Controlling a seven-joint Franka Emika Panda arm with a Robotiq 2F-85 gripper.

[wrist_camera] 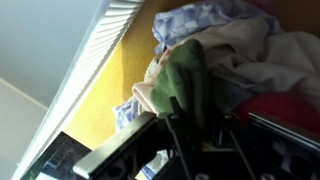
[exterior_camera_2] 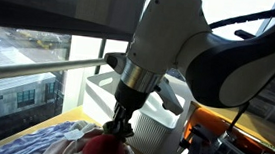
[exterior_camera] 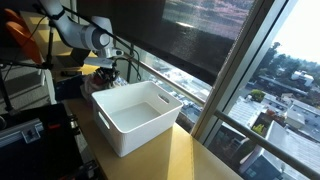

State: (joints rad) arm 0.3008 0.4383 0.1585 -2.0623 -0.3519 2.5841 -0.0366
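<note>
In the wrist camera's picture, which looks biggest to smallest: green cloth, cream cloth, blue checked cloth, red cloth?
1. cream cloth
2. green cloth and blue checked cloth, about alike; green is nearest the camera
3. red cloth, only partly in view

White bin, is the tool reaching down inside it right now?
No, in an exterior view the tool is down at the pile of clothes, outside the white bin.
</note>
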